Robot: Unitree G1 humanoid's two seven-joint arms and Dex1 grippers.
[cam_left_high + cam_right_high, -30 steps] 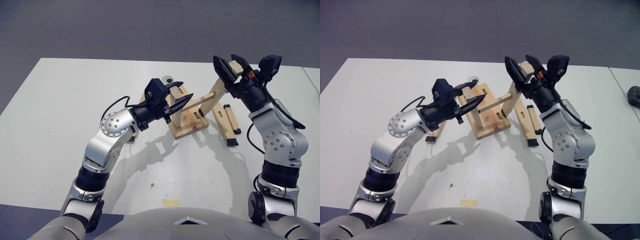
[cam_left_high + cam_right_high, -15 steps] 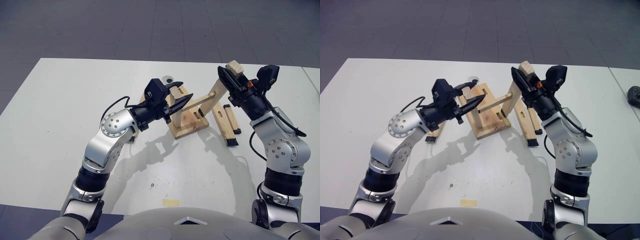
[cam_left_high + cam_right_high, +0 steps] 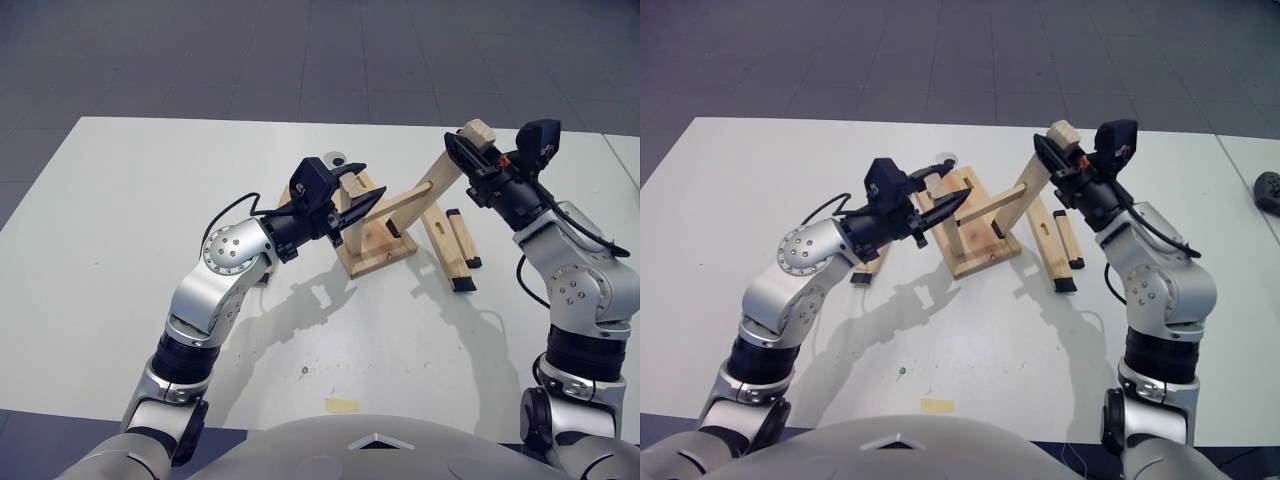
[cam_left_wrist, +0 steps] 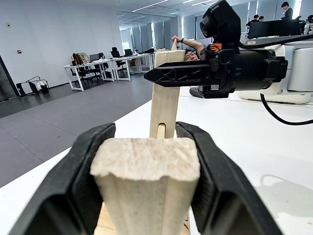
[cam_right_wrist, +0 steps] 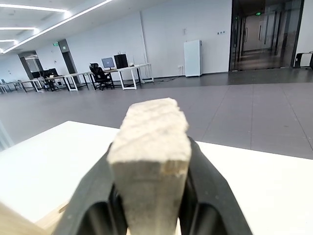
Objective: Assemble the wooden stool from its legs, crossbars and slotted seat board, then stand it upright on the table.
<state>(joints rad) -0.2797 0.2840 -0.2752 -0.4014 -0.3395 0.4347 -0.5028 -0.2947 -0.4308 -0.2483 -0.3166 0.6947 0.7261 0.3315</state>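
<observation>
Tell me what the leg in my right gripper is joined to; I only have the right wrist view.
Observer: A crossbar runs from your leg to a second leg.
Operator: Say what holds that one.
Observer: The left gripper is shut on its top end.
Operator: Report any loose parts.
Observer: Two wooden pieces lie on the table, to the right of the seat board.

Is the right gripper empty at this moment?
No, the right gripper has its fingers clamped on either side of the end of a wooden leg.
</observation>
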